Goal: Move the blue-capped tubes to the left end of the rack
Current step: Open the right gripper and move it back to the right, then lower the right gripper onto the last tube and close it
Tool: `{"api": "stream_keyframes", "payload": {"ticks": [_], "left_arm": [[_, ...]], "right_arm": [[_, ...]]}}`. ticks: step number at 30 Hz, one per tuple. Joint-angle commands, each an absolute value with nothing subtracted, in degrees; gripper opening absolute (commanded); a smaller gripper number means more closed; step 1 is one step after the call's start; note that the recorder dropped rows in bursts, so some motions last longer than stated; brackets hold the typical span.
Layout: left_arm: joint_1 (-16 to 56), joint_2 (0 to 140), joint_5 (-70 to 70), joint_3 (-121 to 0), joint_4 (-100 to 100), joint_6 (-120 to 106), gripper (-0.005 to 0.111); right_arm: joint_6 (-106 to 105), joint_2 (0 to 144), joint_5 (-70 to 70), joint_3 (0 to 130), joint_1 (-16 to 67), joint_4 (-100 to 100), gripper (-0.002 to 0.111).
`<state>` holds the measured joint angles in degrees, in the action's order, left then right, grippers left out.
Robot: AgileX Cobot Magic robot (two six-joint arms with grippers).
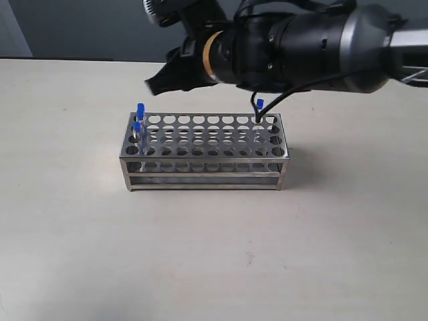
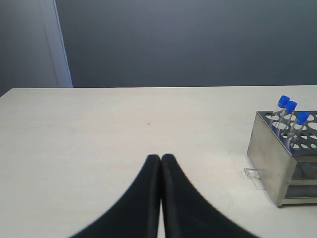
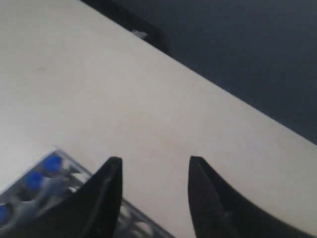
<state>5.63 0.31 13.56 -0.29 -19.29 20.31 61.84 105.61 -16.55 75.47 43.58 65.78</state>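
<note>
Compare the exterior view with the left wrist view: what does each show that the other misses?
Only the exterior view: the whole rack end to end, a lone blue-capped tube standing near its right end, and the right arm above it. Only the left wrist view: the left gripper, jaws shut on nothing, over the table, and three blue-capped tubes told apart at the rack's left end, where the exterior view shows two clearly. Both: the rack's left end with tubes standing in it, on the pale table.
</note>
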Motion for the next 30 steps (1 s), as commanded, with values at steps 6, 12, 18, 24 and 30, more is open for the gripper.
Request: {"api": "stream_keyframes", "payload": {"ticks": [6,12,18,24,30], "left_arm": [[5.96,0.00,13.31,-0.10,-19.17,20.45,0.000],[5.96,0.00,13.31,-0.10,-19.17,20.45,0.000],[5.96,0.00,13.31,-0.10,-19.07,20.45,0.000],[5.96,0.00,13.31,-0.10,-19.07,20.45,0.000],[5.96,0.00,13.31,-0.10,-19.07,20.45,0.000]], "right_arm": [[52.22,102.42,-48.58,74.91,43.29,61.82,0.042],[55.12,102.57,-48.91,69.59,43.29,65.24,0.042],[67.00,102.57,-38.67,64.92,38.17,72.05,0.042],[72.43,102.57,-27.50,63.61,32.57,75.04,0.042],[70.84,102.72,-22.22,63.61,31.31,74.24,0.042]]}}
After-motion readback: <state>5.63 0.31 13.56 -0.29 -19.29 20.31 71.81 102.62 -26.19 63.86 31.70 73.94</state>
